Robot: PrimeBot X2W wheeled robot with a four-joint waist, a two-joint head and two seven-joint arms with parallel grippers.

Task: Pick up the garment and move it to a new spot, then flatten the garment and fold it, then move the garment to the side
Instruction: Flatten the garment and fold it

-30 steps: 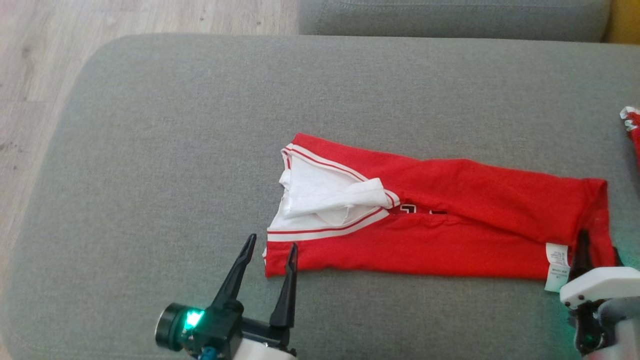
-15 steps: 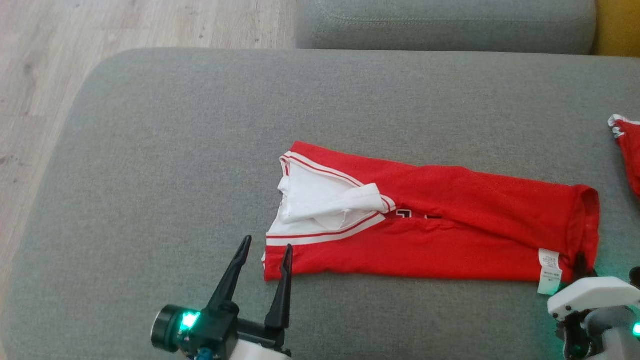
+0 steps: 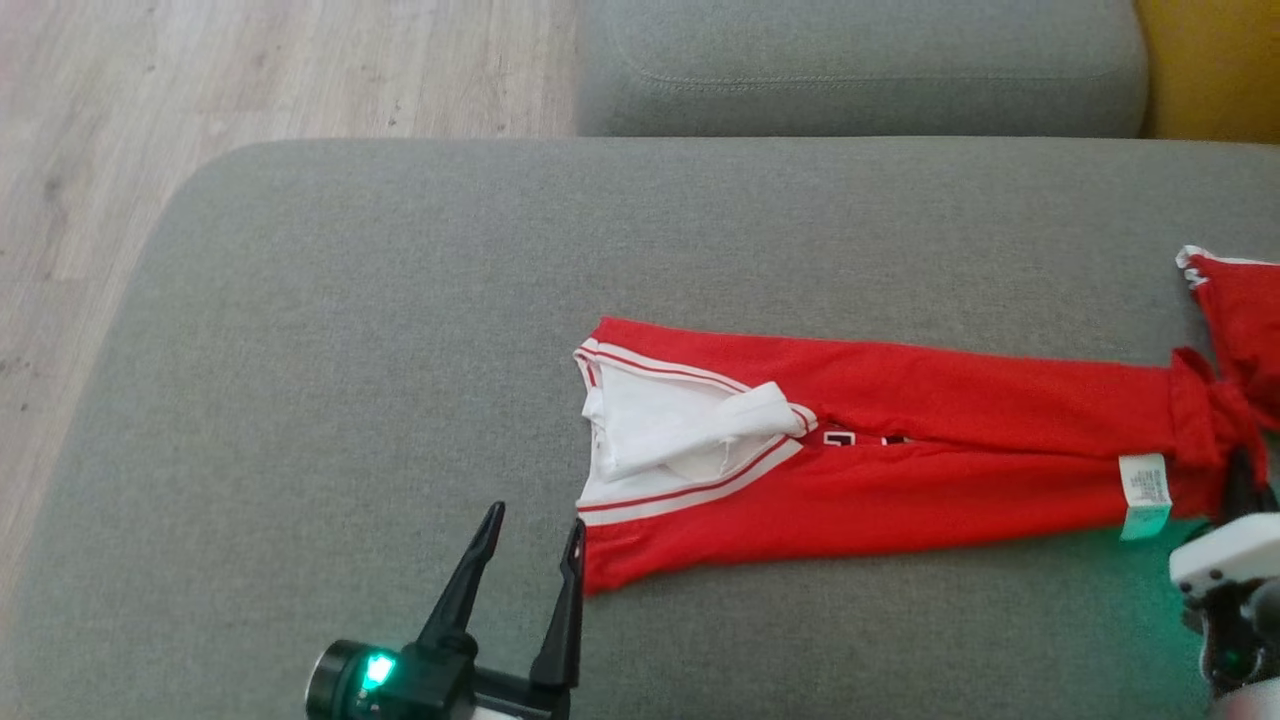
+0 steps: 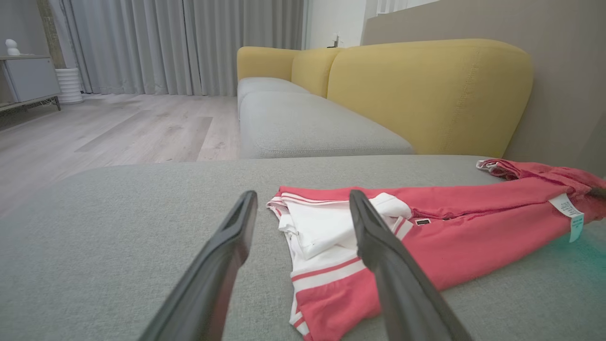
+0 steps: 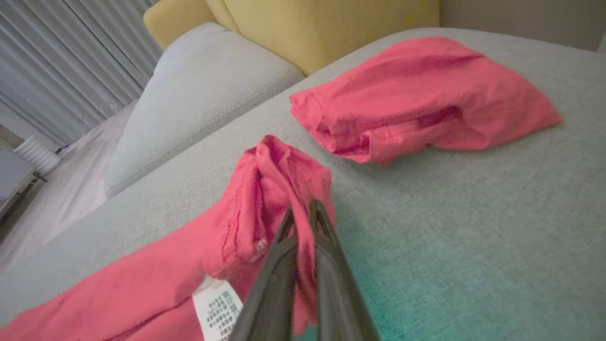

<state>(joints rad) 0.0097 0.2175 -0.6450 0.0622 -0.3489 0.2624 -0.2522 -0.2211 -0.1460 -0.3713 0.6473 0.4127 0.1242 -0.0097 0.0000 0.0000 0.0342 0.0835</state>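
Head view: the red garment (image 3: 900, 450) lies on the grey cushion (image 3: 400, 300). Its striped corner is just beside the left gripper (image 3: 535, 517), which is spread and empty.
Left wrist view: bare cushion lies left of the fingers (image 4: 227, 246).
Right wrist view: the right gripper (image 5: 303, 210) pinches the hem. The label (image 5: 215, 303) beside it is unreadable. Another red cloth (image 5: 416, 99) lies beyond.

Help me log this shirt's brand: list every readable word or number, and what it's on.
On the care label: printed lines, too small and blurred to read.
On the shirt front: dark lettering, mostly tucked into the fold, unreadable.
No text can be quoted.
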